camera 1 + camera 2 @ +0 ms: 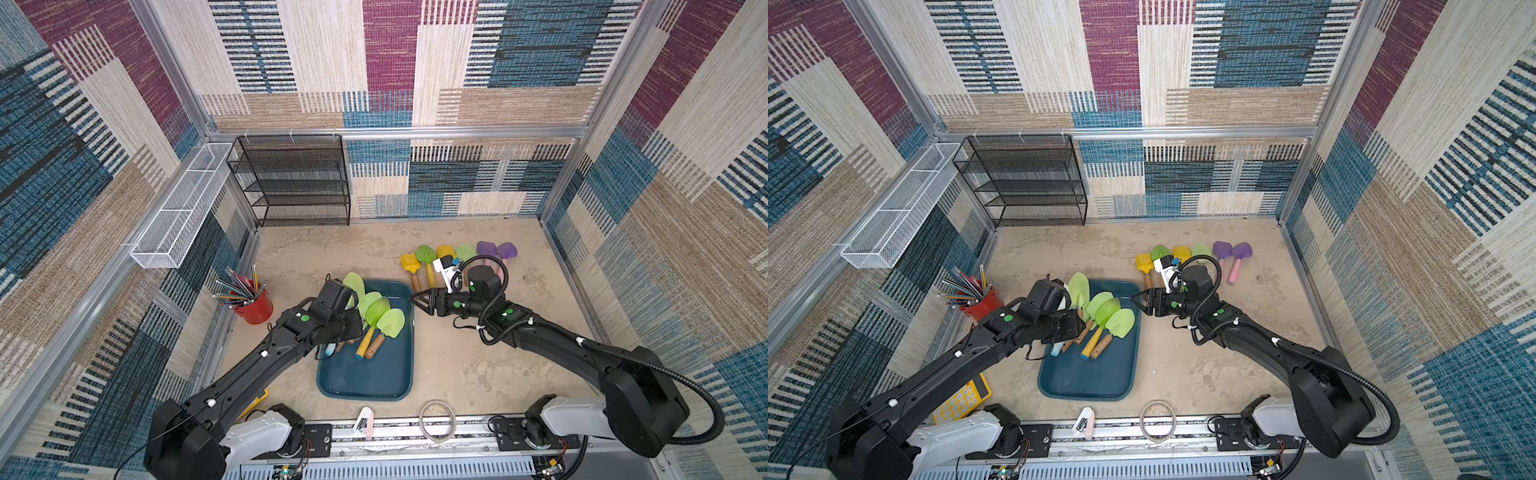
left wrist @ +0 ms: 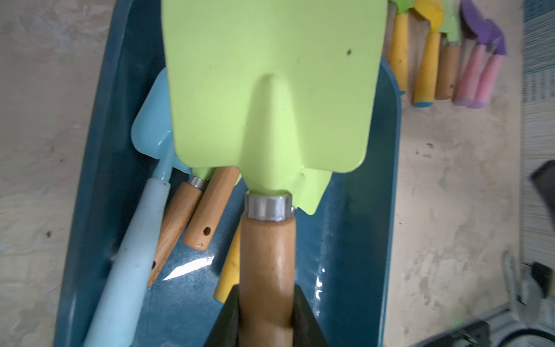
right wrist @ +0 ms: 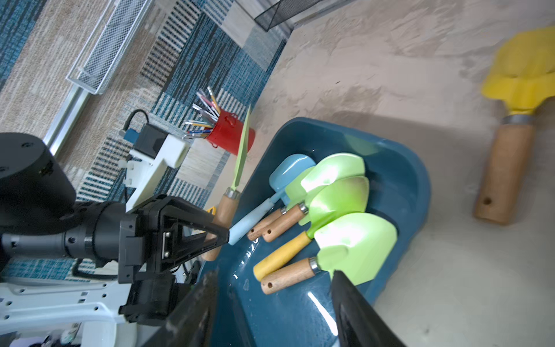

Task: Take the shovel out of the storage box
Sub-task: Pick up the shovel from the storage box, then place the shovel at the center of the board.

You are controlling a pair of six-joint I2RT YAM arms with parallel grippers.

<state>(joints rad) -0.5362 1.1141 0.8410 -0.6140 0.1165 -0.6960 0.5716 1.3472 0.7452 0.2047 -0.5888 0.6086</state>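
Left gripper (image 2: 265,312) is pinching the wooden handle of a lime-green shovel (image 2: 270,90), fingers pressed onto it a bit back from the metal ferrule. The shovel is airborne. In a top view its blade sits at the upper left corner of the teal storage box (image 1: 374,374), hanging over the rim. The right wrist view shows it edge-on, apart from the pile, so I'd call it lifted but not out yet. The other shovels (image 3: 336,192), four green plus one light blue, lie fanned in the upper half of the box. Right gripper (image 1: 417,300) hovers at the box's upper right corner, fingers spread, holding nothing. A row of shovels (image 1: 457,255) lies on the table (image 1: 478,374) up and right of the box, which is the likely drop zone. For this step, pinch firmly: the blade is a long lever on a round handle and could swing. Raise enough to clear rim and pile before any sideways travel. The right arm sits on the straight line to the row, so bring the shovel to the right gripper and let that close on it before the left one opens.
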